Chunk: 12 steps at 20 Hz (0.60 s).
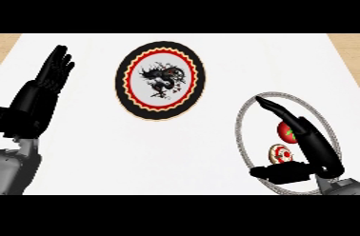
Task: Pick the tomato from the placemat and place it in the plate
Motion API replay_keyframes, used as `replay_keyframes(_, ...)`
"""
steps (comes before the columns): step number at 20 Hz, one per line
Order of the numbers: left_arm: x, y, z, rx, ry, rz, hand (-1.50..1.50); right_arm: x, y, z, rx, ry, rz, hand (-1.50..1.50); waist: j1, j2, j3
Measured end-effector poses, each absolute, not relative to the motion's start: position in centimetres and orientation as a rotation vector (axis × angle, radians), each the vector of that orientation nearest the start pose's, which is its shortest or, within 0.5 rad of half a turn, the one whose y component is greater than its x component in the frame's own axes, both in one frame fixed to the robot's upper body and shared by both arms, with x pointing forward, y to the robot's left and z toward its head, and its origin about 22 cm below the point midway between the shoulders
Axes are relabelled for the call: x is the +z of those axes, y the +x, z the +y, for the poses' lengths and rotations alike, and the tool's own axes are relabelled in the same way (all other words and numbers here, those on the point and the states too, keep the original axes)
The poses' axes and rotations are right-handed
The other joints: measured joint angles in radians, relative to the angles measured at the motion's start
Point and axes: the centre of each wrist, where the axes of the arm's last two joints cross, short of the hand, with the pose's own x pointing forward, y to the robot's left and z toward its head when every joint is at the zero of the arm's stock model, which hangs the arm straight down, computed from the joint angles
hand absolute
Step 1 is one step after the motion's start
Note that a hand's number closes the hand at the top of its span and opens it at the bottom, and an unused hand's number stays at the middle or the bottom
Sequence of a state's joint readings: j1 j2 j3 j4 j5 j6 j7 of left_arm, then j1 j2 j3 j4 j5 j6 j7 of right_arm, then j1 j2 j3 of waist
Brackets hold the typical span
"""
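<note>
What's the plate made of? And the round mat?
The plate looks like glazed ceramic: it is smooth, with a painted black-and-red pattern. The mat looks like white cloth edged with grey twisted cord, but that's a guess.

The light is bright and even. The counter (175, 154) between the left hand (49, 80) and the right hand (313, 144) shows as flat, near-uniform white. Both black hands stay very dark, with only faint grey highlights along their fingers (57, 63).
</note>
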State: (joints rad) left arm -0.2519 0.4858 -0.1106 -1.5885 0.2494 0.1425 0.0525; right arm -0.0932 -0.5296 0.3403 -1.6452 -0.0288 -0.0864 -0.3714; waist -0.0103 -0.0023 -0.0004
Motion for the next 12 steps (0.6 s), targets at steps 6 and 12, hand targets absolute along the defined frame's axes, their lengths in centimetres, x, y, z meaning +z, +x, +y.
replay_keyframes(6, 10.1, 29.4, 28.2, -0.222, 0.154, -1.741, 0.0, 10.5, 25.7, -28.5, 0.949, -0.328, -1.764, -1.5, 0.0, -0.003, -0.003)
replay_keyframes(12, 10.3, 29.8, 28.2, -0.232, 0.155, -1.74, 0.0, 14.5, 25.5, -29.0, 1.229, -0.502, -1.414, -1.5, 0.005, -0.001, -0.004)
